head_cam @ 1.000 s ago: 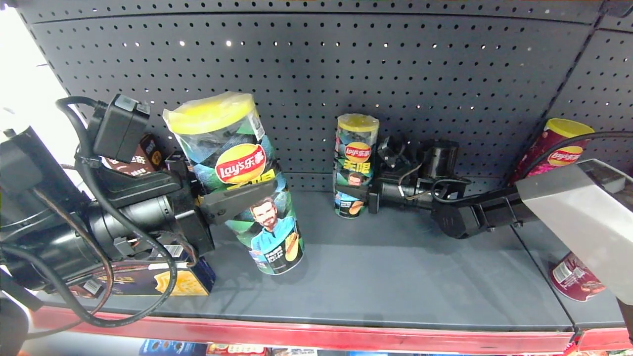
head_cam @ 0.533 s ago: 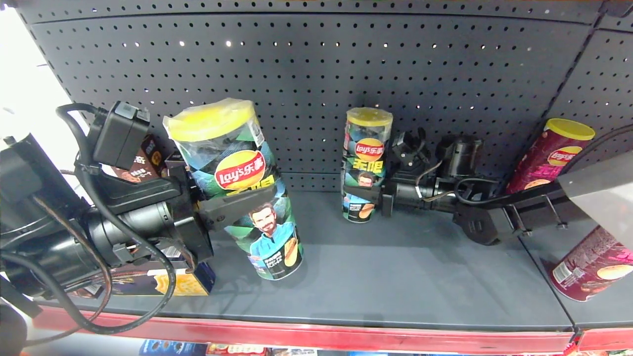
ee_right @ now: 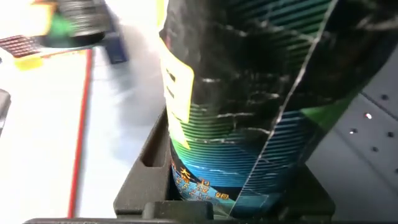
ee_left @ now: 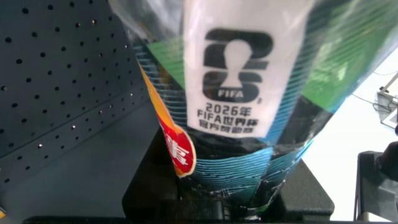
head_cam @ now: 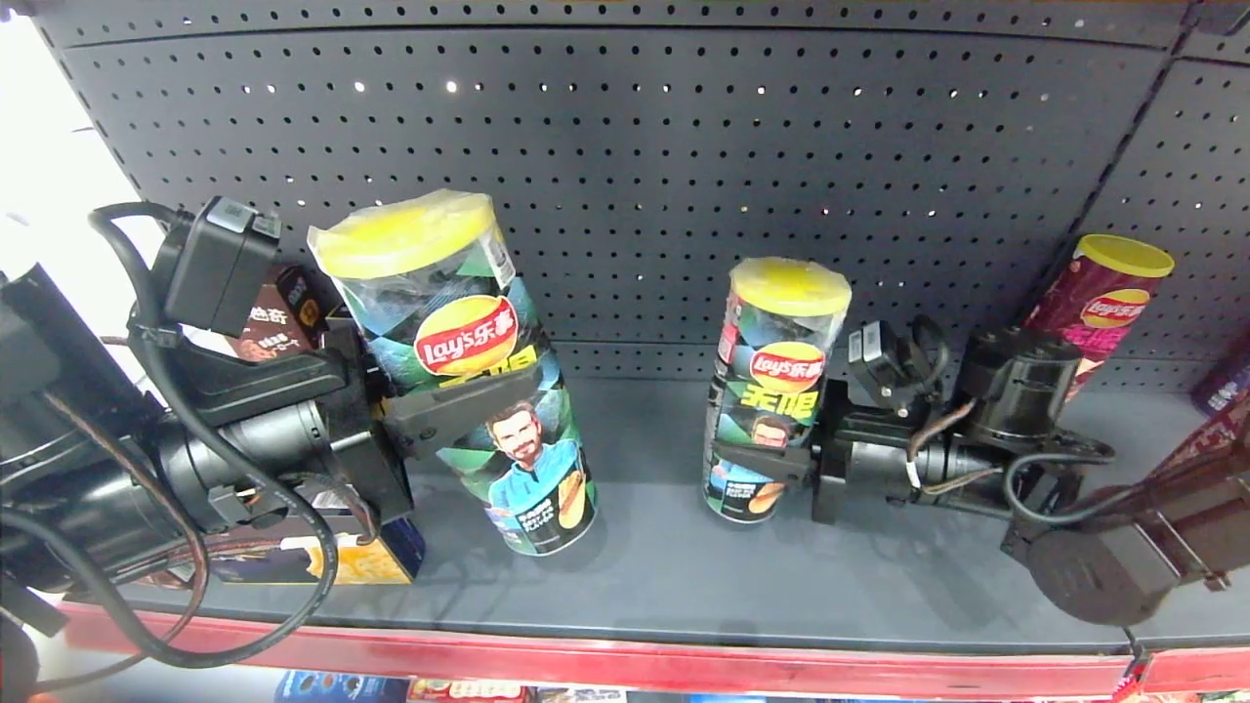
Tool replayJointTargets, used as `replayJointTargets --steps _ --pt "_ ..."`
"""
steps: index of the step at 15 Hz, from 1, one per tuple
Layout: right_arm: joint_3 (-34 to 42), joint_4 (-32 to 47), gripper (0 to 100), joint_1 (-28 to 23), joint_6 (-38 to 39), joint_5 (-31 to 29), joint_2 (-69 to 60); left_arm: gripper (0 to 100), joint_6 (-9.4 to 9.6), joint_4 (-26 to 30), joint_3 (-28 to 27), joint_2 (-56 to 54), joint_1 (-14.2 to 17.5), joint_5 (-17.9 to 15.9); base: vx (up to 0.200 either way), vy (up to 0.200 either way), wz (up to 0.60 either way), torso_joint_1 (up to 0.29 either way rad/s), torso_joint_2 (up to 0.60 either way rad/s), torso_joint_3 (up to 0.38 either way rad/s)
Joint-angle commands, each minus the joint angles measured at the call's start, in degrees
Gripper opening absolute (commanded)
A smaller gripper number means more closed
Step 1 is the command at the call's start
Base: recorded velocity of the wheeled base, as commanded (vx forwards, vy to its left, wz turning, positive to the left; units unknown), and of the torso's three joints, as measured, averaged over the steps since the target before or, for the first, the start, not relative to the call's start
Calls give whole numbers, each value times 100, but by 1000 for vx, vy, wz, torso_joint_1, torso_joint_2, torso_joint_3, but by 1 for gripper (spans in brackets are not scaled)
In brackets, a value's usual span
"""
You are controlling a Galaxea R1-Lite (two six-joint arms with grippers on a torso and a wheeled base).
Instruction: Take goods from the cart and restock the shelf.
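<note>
Left gripper: closed around the middle of the left chip can; one dark finger crosses the can's front face.
Left chip can: green-and-blue tube with a yellow lid under clear wrap. It is held tilted, the lid above the fingers and leaning back toward the arm, the base below and beyond them. The base sits low over the shelf board; contact cannot be told.
Right gripper: closed around the lower half of the right chip can, its fingers pressed to both sides.
Right chip can: same design and yellow lid, nearly upright, well apart from the left gripper. Most of the tube rises above the fingers; the base is just under them, close to the shelf board.
Pegboard panel: dark and perforated, behind both grippers.
Maroon can: yellow lid, leaning at the pegboard beyond the right gripper's wrist.
Cracker box: lies flat on the shelf board, beneath the left gripper's arm.
Brown packet: behind the left gripper, against the pegboard.
Red edge strip: runs along the shelf front, below both grippers.
</note>
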Motion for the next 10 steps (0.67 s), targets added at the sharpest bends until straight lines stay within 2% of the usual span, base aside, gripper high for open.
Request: replayJointTargets --steps 1,3,10 --pt "679 -428 0 148 -6 -46 -266 0 -4 -2 -15 0 1 2 0 0 0 0 0 0" --pt "942 -683 0 315 -6 -362 -196 0 -4 6 -7 0 1 2 0 0 0 0 0 0" --pt "1021 -868 0 403 -15 -415 244 0 -4 6 2 -9 1 -7 0 0 0 0 0 0"
